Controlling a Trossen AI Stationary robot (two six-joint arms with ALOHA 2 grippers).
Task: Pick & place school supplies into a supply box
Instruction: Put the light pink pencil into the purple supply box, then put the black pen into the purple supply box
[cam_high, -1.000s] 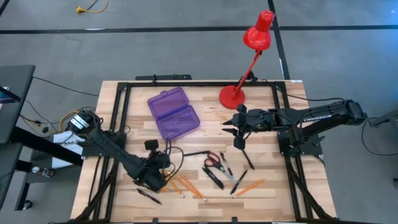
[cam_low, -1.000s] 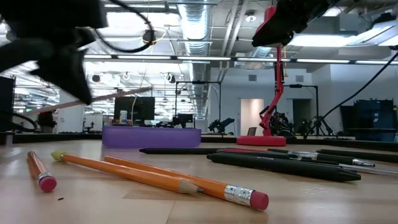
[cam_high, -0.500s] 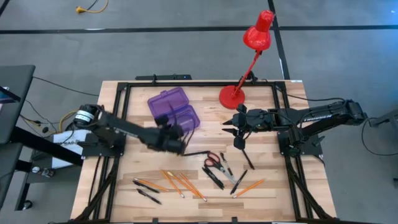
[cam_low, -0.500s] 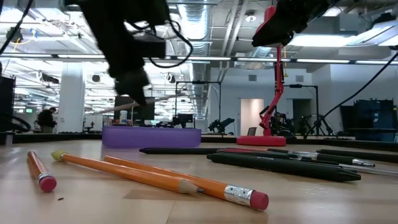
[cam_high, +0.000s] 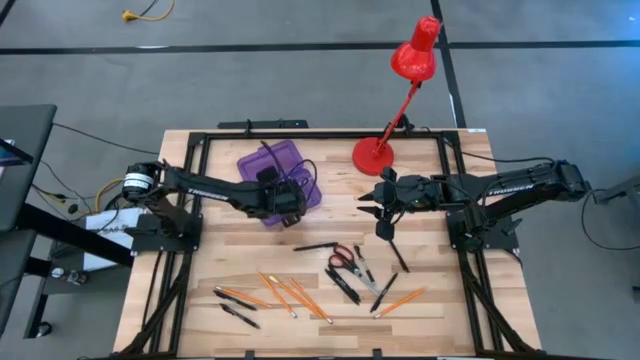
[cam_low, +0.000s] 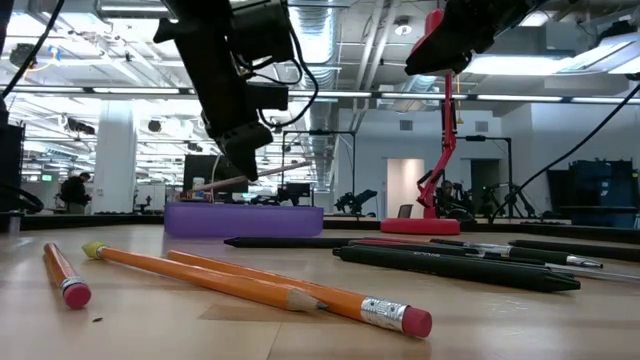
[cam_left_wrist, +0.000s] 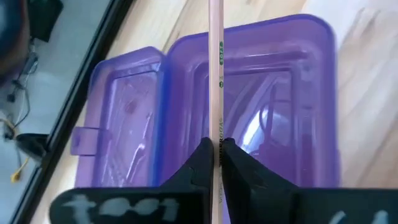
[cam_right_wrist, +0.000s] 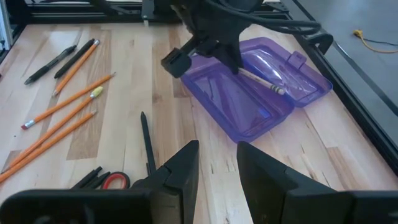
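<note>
While the wooden table (cam_high: 440, 300) carries most of the scene, with the red desk lamp (cam_high: 400, 90) standing at its far edge, the part that matters is the open purple box (cam_high: 275, 160) lying left of centre toward the far side, lid folded flat beside the tray. Over that box hangs the left gripper (cam_high: 283, 203), its fingers (cam_left_wrist: 202, 163) pressed together on a single pencil (cam_left_wrist: 216, 81), which sticks out well ahead of the fingertips. Seen from the left wrist, the pencil's long axis runs roughly along the tray's long side and sits over its hollow, so the box lies directly beneath the pencil rather than off to any side; the low view shows the pencil (cam_low: 250, 178) a little tilted and above the box (cam_low: 243, 219), not yet resting in it. I judge the coming move to be a short lowering and a release, and it depends on the pencil staying lined up with the tray so both ends clear the walls. Well to the right, the right gripper (cam_high: 373, 203) waits above the table near the lamp's base, its fingers (cam_right_wrist: 180, 167) apart and holding nothing. Toward the near side lie the remaining supplies: loose orange pencils (cam_high: 290, 295), black pens (cam_high: 345, 287) and small red-handled scissors (cam_high: 341, 257), all well apart from the box.
</note>
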